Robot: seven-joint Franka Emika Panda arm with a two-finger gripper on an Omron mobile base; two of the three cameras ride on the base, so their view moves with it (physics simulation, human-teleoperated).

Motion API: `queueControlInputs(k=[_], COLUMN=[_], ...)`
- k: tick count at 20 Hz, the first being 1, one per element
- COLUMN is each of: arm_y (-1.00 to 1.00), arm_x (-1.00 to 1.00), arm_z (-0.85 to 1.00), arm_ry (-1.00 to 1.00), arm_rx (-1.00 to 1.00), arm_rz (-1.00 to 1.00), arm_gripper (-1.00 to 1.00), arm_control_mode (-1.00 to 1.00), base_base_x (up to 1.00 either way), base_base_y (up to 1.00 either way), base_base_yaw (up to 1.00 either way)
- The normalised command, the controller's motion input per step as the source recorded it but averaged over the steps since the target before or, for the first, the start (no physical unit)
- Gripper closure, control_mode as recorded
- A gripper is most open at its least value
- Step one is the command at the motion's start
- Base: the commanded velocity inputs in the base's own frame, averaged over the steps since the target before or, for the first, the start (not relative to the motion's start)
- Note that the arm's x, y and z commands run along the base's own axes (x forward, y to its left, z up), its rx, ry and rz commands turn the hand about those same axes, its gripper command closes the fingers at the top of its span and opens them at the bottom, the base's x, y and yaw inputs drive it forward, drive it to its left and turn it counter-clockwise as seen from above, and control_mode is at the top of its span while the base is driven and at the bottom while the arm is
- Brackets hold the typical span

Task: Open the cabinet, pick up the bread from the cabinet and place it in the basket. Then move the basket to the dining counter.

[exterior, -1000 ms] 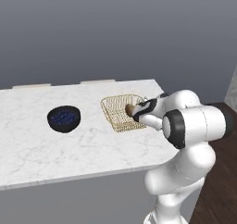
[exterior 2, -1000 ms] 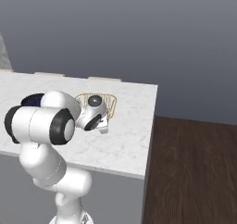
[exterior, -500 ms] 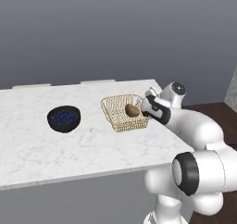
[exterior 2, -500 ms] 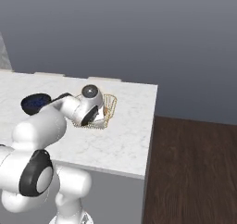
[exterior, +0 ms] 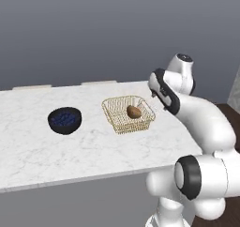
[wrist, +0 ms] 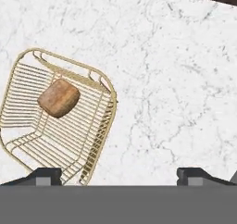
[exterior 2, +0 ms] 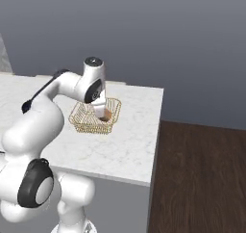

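Tool (wrist: 118, 174) wide open and holding nothing, above the bench (wrist: 185, 70) just beside the basket (wrist: 99, 140), with the bread (wrist: 59, 97) inside it, toward the arm's left.

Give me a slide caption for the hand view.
Open pincer above the marble dining counter, with the bread resting inside the gold wire basket.

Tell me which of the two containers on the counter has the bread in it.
The gold wire basket, nearer the counter's right end. The bread lies inside it, while the dark round bowl to its left holds blue berries.
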Motion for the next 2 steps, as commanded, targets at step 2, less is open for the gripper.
queueControlInputs(k=[2], arm_y=[0.47], arm_x=[-0.91], arm_z=[0.0], arm_ry=[0.13], arm_rx=[-0.13], arm_rz=[0.13], arm_gripper=[-1.0], arm_control_mode=[-1.0], base_base_x=[0.0], base_base_y=[0.0], base_base_yaw=[0.0])
